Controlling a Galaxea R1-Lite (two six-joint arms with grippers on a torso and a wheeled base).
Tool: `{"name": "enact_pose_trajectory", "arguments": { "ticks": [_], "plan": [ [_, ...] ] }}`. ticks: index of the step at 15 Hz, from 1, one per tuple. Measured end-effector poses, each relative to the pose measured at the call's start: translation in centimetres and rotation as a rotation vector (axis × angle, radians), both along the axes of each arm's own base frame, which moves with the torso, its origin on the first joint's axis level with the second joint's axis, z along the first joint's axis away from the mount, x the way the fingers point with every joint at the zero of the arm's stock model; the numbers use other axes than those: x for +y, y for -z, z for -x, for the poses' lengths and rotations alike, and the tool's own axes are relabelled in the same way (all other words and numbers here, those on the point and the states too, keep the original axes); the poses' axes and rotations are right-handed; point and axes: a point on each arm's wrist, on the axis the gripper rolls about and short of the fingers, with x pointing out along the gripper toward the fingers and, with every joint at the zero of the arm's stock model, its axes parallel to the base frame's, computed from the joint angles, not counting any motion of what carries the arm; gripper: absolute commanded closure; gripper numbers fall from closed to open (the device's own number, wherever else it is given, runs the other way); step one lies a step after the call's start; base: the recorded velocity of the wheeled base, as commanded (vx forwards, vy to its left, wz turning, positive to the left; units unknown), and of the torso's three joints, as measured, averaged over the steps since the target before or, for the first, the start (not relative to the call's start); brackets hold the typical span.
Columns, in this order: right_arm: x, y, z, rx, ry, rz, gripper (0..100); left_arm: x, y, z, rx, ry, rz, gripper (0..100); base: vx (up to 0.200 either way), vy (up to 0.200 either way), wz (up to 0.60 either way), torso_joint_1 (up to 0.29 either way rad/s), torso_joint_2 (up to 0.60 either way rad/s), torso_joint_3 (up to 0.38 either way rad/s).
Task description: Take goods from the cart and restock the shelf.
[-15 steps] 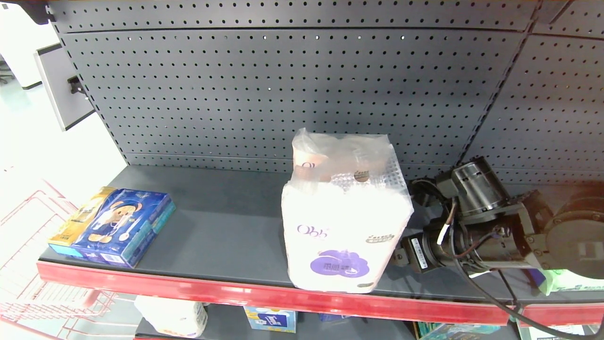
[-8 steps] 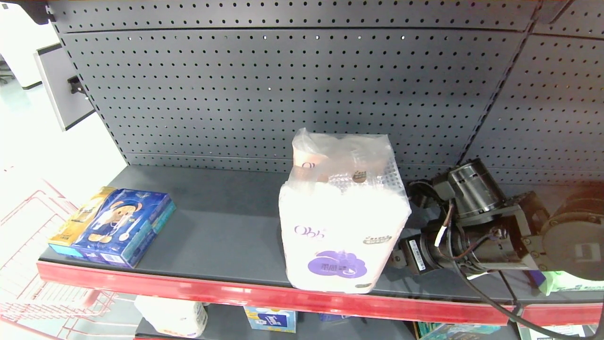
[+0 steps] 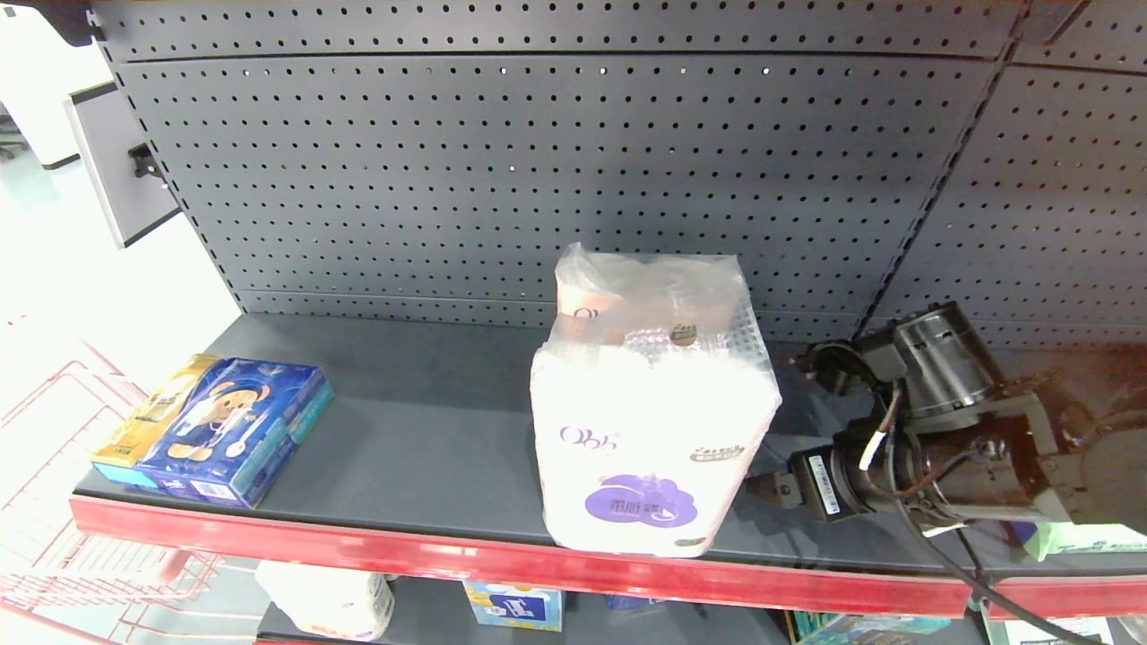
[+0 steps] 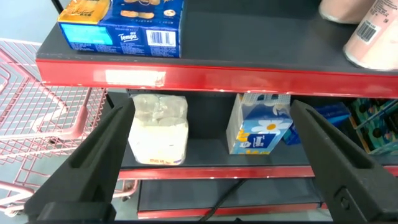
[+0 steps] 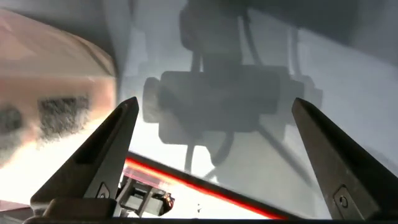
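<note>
1. My right gripper (image 5: 214, 106) stood wide open with nothing between its fingers, low down just beside the right face of the toilet paper pack (image 3: 650, 430). I could not tell whether a fingertip touched the wrap.
2. My left gripper (image 4: 212, 104) was spread just as wide and held nothing. It hung lower than the toilet paper pack, out in front of the level beneath it.
3. The toilet paper pack stood upright on the dark shelf (image 3: 421, 430), its front bottom edge at the red front strip (image 3: 358, 546). Loose clear plastic puffed up at its top.
4. Behind the pack rose the grey pegboard wall (image 3: 538, 179).
5. To the pack's right, a green and white package (image 3: 1075, 537) lay partly hidden by my right arm.
6. Well to the pack's left, on the same board, a blue tissue box (image 3: 228, 430) lay flat, touching a gold box (image 3: 148, 412) on its far side.
7. Below the pack, on the lower level, stood a white wrapped bundle (image 4: 158, 127) and a blue and white tissue carton (image 4: 261, 127), near each other but apart.
8. Farther left than the boxes and lower than the pack stood the red wire cart (image 3: 54, 502).
</note>
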Motion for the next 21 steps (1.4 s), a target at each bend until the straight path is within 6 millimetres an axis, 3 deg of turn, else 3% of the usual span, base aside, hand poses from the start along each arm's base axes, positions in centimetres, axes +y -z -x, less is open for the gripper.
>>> {"name": "enact_pose_trajectory", "arguments": {
  "ticks": [4, 8, 11, 13, 14, 16, 19, 21],
  "plan": [
    [-3.5, -3.6, 4.9, -0.162, 0.056, -0.053, 0, 0.0, 0.0, 0.0, -0.001, 0.001, -0.005, 0, 0.000, 0.000, 0.00, 0.000, 0.00, 0.000],
    [-9.0, -6.3, 13.4, -0.440, 0.190, -0.047, 0, 0.1, 0.0, 0.0, -0.002, -0.023, -0.015, 0, 0.000, 0.000, 0.00, 0.000, 0.00, 0.000],
    [-12.6, -4.5, 20.6, -0.456, 0.450, 0.080, 0, 0.2, -0.2, -0.1, 0.014, -0.100, -0.028, 0, 0.000, 0.000, 0.00, 0.000, 0.00, 0.000],
    [-13.0, -2.6, 24.3, -0.396, 0.591, 0.150, 0, 0.2, -0.2, -0.2, 0.026, -0.127, -0.028, 0, 0.000, 0.000, 0.00, 0.000, 0.00, 0.000],
    [-12.9, -1.4, 25.4, -0.390, 0.617, 0.154, 0, 0.1, -0.2, -0.3, 0.036, -0.165, -0.020, 0, 0.000, 0.000, 0.00, 0.000, 0.00, 0.000],
    [-12.8, 1.1, 25.5, -0.465, 0.575, 0.133, 0, -0.1, -0.2, -0.3, 0.038, -0.190, 0.013, 0, 0.000, 0.000, 0.00, 0.000, 0.00, 0.000],
    [-12.7, 3.9, 24.9, -0.694, 0.401, 0.081, 0, -0.4, 0.0, 0.3, -0.044, -0.029, 0.029, 0, 0.000, 0.000, 0.00, 0.000, 0.00, 0.000],
    [-12.7, 4.3, 24.4, -0.875, 0.394, -0.026, 0, -0.3, 0.1, 0.6, -0.076, -0.079, 0.015, 0, 0.000, 0.000, 0.00, 0.000, 0.00, 0.000]
  ]
}}
